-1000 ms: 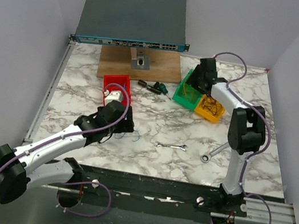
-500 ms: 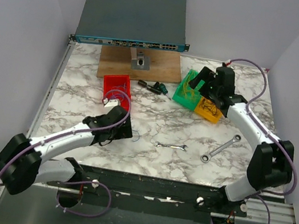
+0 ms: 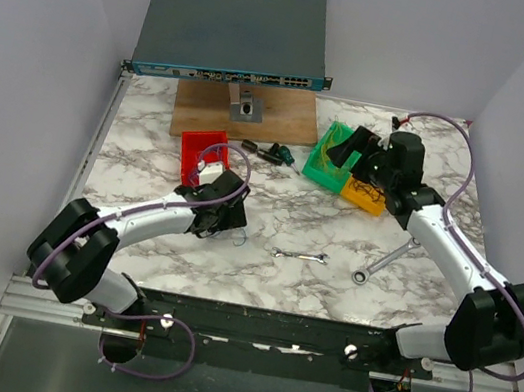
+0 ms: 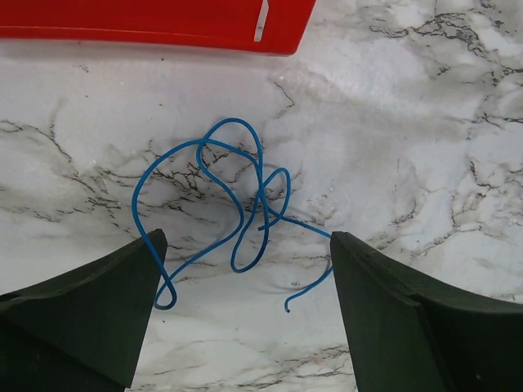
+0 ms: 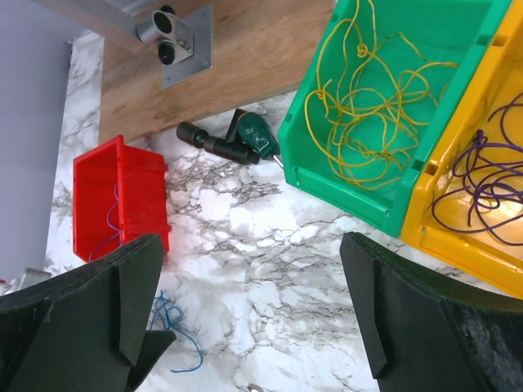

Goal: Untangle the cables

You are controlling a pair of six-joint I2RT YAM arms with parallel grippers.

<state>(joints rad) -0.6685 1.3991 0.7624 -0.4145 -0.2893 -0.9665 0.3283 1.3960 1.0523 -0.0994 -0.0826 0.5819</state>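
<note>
A thin blue cable [image 4: 261,188] lies in loose tangled loops on the marble, just below the red bin [image 4: 163,20]. My left gripper [image 4: 245,245] is open and empty, with one finger on each side of the cable's near end; in the top view it [image 3: 229,213] hangs over the cable [image 3: 234,237]. My right gripper [image 5: 252,245] is open and empty, held above the table beside the green bin [image 5: 327,175]. Yellow cables [image 5: 359,90] lie in the green bin. Purple cables [image 5: 482,175] lie in the yellow bin [image 5: 458,245]. The blue cable also shows in the right wrist view [image 5: 166,312].
Two silver wrenches [image 3: 300,256] [image 3: 384,261] lie near the front edge. A dark screwdriver and sockets [image 3: 270,153] lie between the bins. A wooden board [image 3: 246,112] and a grey network switch [image 3: 235,34] stand at the back. The red bin [image 5: 122,196] holds a thin wire.
My left gripper has shifted right and slightly back, settling over the blue cable. My right arm has raised its gripper higher above the table.
</note>
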